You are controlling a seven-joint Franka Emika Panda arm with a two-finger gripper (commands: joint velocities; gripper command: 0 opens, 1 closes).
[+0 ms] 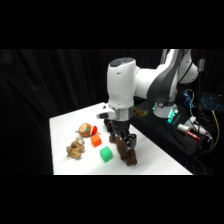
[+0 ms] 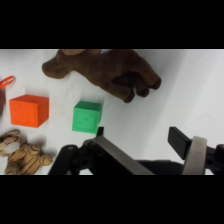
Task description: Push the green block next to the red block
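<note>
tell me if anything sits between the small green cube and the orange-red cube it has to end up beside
Nothing visible does. In the wrist view the small bright green cube and the small orange-red cube sit apart with only bare white table between them. The brown plush toy and the striped tan plush toy lie outside that gap.

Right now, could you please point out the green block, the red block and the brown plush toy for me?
green block (image 2: 86,116): wrist view, on its front face.
red block (image 2: 29,110): wrist view, on its front face.
brown plush toy (image 2: 107,70): wrist view, on its body.
</note>
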